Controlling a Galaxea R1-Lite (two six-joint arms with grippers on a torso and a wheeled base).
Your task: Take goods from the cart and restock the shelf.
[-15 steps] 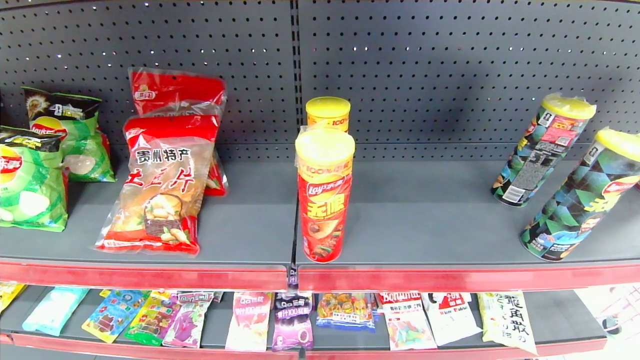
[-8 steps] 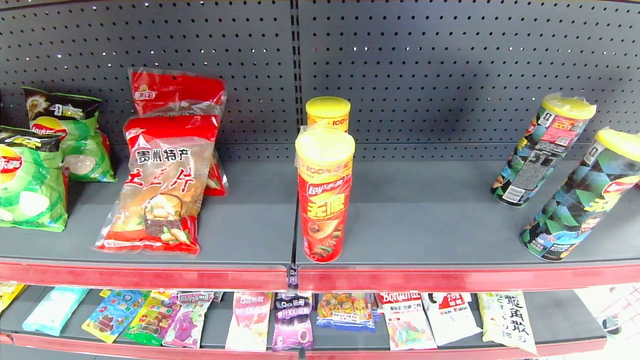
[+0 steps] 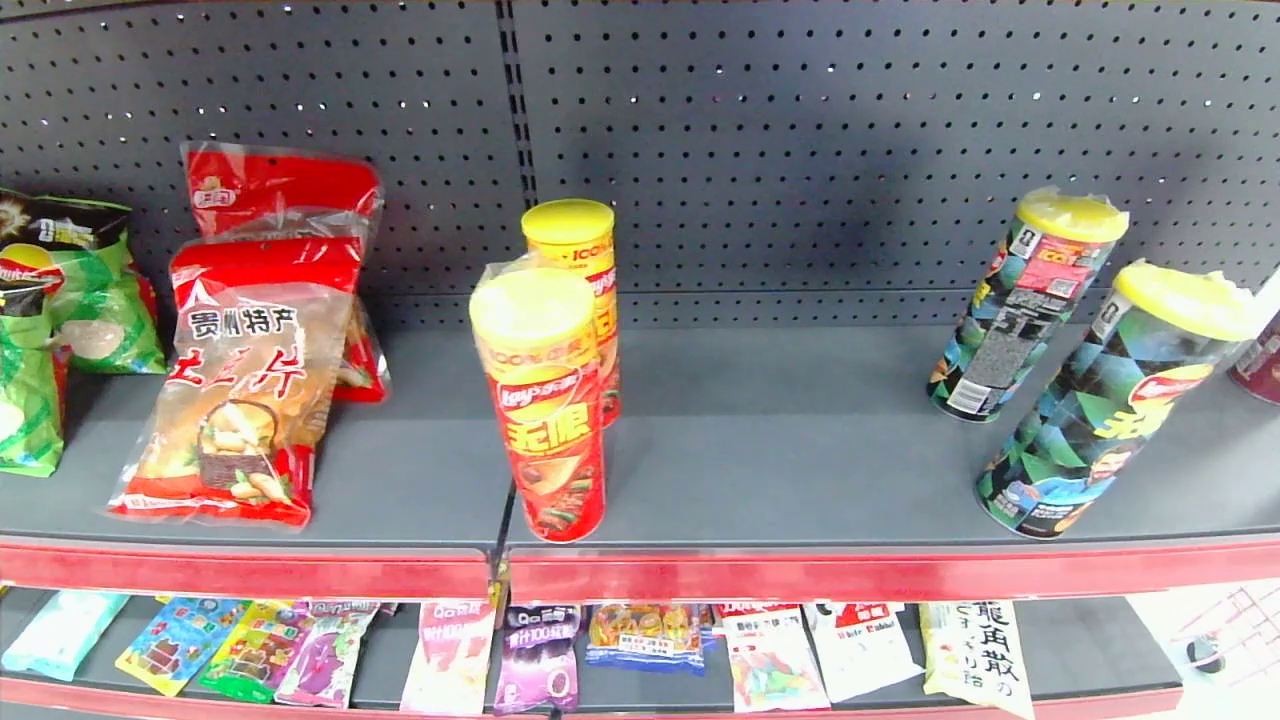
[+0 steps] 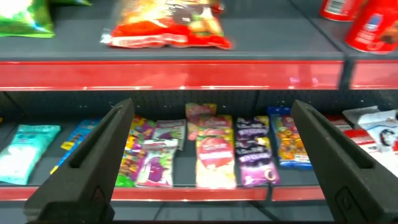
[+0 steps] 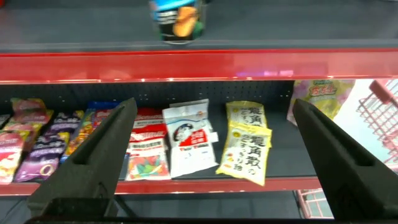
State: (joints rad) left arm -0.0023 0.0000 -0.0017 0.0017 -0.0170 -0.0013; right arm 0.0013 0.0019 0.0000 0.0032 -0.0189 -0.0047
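**A:** What goes in the log for the upper shelf [image 3: 780, 450]?

**B:** From my left I see green chip bags [image 3: 100, 310]. Next are two red snack bags [image 3: 240, 390], one behind the other. Then two red cans [image 3: 545, 420] with yellow lids stand upright, the front one near the shelf's red edge.

**A:** And the right side?

**B:** Two dark patterned cans [image 3: 1090, 410] with yellow lids, well apart from the red ones. Another can [image 3: 1260, 365] is cut off at the edge.

**A:** Below?

**B:** The lower shelf [image 3: 1100, 640] has a row of small sweet packets [image 3: 540, 655]. Part of a wire cart [image 3: 1230, 620] sits at the lower right.
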